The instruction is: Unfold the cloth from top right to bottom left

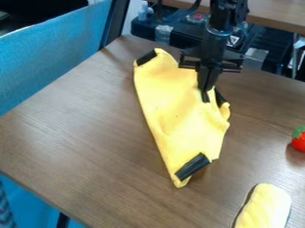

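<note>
Near the far edge of our worktop (77, 133) and reaching its middle lies the folded yellow cloth (173, 111); we place our hand (207, 99) there probably to unfold it, and it grips the cloth.

The cloth (173, 104) is yellow with 3 black patches (192, 167).

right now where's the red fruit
In the camera view, the red fruit sits on the table at the right edge, right of the yellow cloth and above the pale yellow object.
</note>
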### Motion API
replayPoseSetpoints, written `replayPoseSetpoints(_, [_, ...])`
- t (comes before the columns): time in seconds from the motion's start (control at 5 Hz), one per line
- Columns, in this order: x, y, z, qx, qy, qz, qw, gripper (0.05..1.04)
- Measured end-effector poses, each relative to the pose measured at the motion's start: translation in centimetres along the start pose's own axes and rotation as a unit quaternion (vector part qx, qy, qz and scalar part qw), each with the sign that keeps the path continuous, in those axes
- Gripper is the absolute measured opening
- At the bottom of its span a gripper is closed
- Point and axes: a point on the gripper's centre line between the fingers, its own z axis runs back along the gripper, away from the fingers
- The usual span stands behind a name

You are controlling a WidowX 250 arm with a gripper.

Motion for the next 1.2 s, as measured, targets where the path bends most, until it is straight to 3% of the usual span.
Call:
replayPoseSetpoints(0.2, [0.0, -0.3, 0.7, -0.017, 0.001, -0.004, 0.9998, 0.05])
replayPoseSetpoints(0.4, [0.7, 0.7, 4.7, -0.063, -0.014, 0.01, 0.9979, 0.05])
replayPoseSetpoints(0.6, [1.2, 4.2, 7.9, -0.105, -0.021, 0.038, 0.9935, 0.05])
replayPoseSetpoints(0.8, [0.1, 6.8, 7.2, -0.102, 0.016, 0.037, 0.994, 0.05])
replayPoseSetpoints(1.2, [-3.5, 13.8, 3.3, -0.032, 0.136, 0.022, 0.99, 0.05])
